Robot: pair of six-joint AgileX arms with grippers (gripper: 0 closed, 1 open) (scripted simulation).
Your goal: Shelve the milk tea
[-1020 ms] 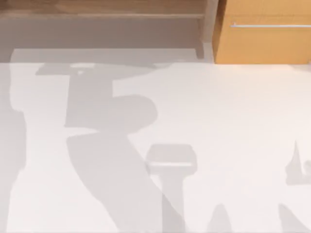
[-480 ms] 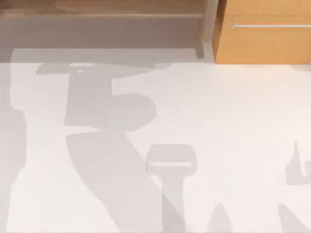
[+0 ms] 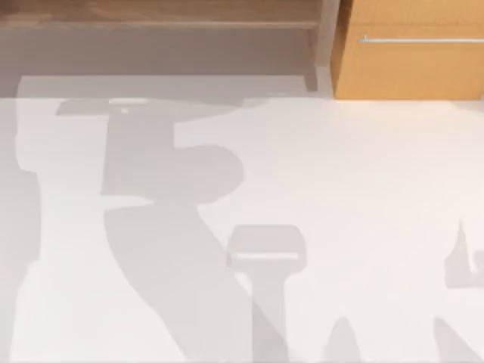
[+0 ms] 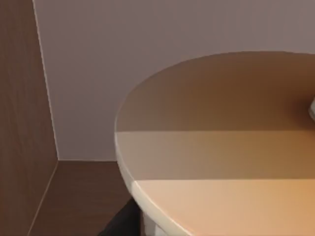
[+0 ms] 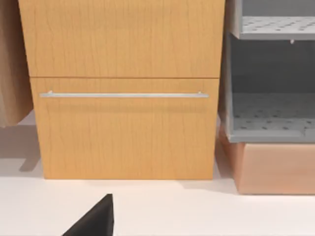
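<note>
Close up, the milk tea's flat lid faces the left wrist camera; hand states unclear.

Almost no change: only the arm shadow on the white table, far left side, shifted very slightly in outline.

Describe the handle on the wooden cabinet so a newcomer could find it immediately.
Start at the orange wooden cabinet standing on the white table. The handle is a thin silver bar running horizontally just below the seam between its panels, unlike the perforated grey shelves beside it.
</note>
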